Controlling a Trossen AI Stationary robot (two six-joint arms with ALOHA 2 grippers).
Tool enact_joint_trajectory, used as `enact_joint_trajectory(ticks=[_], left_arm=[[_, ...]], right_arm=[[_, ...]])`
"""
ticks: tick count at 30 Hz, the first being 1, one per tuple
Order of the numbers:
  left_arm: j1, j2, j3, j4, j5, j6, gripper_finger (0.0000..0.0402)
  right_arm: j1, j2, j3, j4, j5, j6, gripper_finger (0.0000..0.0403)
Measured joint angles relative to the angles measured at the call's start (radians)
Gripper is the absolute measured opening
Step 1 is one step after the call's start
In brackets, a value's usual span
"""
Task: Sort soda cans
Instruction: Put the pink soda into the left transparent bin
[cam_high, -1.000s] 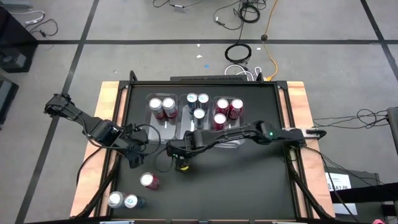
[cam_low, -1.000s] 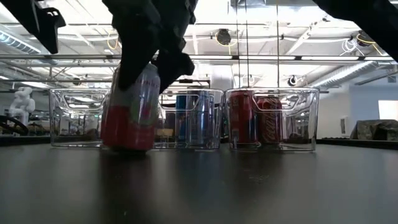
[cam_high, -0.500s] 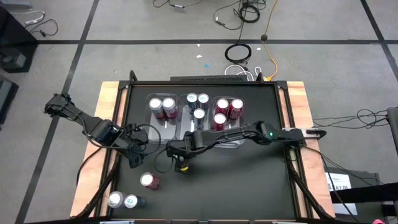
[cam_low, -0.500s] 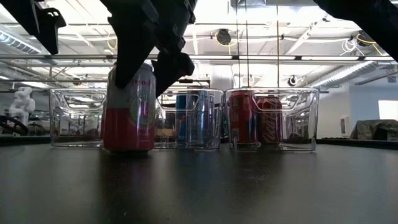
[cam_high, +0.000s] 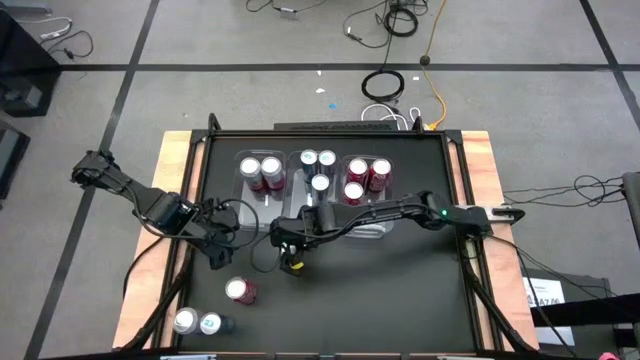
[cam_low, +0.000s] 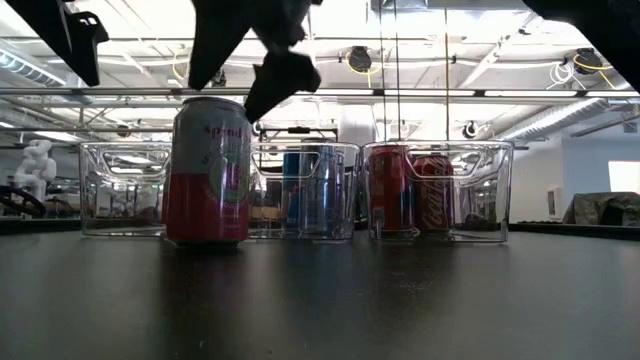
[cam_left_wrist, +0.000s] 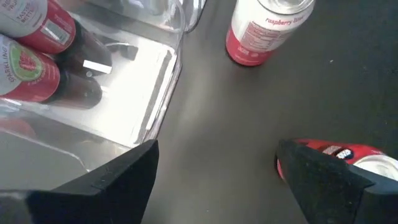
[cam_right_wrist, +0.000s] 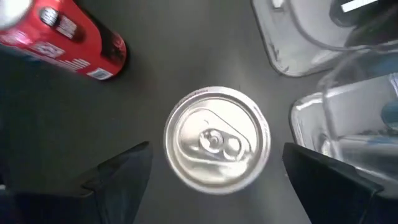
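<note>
Roughly two thirds through, by the look of it. On the black worktop (cam_high: 400, 270), three clear rectangular plastic bins (cam_high: 312, 185) in a row at the far side, already loaded: two maroon cans (cam_high: 261, 173) in the left bin, three silver-blue cans (cam_high: 318, 167) in the middle bin, three red cans (cam_high: 365, 177) in the right bin. Left to sort, as judged from the high view: four loose cans. Pinkish-red raspberry can (cam_low: 208, 170) upright in the middle of the worktop, near the front of the bins, apart from them. One red can with silver top (cam_high: 239, 290) further toward the front left; two more silver-topped cans (cam_high: 198, 323) at the front-left corner, just beside each other.

Right pincer (cam_high: 292, 252) wide open, directly above the raspberry can, holding nothing; in the low view both fingers clear of the can's top, no contact. Can's silver lid centred between the fingers in the right wrist view.

Left pincer (cam_high: 213, 250) also spread wide, empty, hovering left of centre, between the left bin and the loose red can.
</note>
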Motion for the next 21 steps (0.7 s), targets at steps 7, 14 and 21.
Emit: enact_joint_trajectory(ticks=[7,14,21], left_arm=[[0.000,0.002,0.000,0.127,-0.012,0.000,0.0336],[0.002,0.083,0.000,0.227,-0.038,0.005,0.0336],[0.002,0.233,0.000,0.293,-0.033,0.006,0.0336]], right_arm=[[0.024,-0.056,0.000,-0.037,0.019,0.071,0.0352],[0.102,-0.098,0.001,-0.113,0.162,0.055,0.0352],[0.199,-0.134,0.001,-0.260,0.266,0.102,0.0352]])
